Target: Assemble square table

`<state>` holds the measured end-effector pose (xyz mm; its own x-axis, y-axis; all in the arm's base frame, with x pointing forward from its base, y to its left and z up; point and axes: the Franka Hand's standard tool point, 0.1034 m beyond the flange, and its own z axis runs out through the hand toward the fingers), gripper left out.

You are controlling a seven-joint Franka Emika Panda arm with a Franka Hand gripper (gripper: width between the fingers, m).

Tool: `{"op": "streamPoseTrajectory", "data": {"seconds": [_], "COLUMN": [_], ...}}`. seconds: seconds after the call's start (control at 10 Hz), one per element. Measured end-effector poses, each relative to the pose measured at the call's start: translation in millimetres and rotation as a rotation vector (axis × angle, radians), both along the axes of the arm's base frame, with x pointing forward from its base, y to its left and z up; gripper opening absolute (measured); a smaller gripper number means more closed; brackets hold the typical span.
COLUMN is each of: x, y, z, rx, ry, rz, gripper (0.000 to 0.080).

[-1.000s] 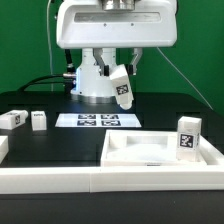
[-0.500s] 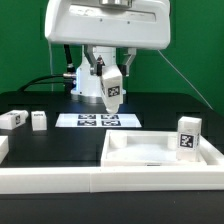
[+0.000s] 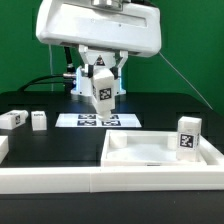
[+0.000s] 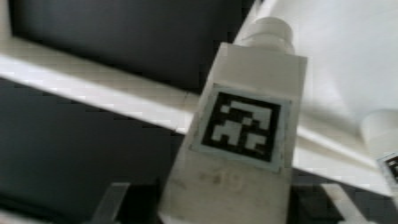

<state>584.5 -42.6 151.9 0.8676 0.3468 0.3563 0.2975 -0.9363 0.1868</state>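
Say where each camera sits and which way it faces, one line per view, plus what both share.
Exterior view: off the arm, low across the table, facing the robot's base; shows the arm and gripper above the marker board.
Wrist view: on the wrist, looking along the fingers at the clamped leg.
Shared: that leg and the gripper.
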Motion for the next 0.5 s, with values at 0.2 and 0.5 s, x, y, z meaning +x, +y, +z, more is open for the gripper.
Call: {"op": "streamPoseTrajectory", "data": {"seconds": [0.2, 0.5], "x": [4.3, 11.5], "y": [-4.4, 3.2], "z": [-6.6, -7.2], "rx": [-0.024, -0.024], "ry": [-0.040, -0.042], "rz": [0.018, 0.030], "gripper": [0.0320, 0.0320]}}
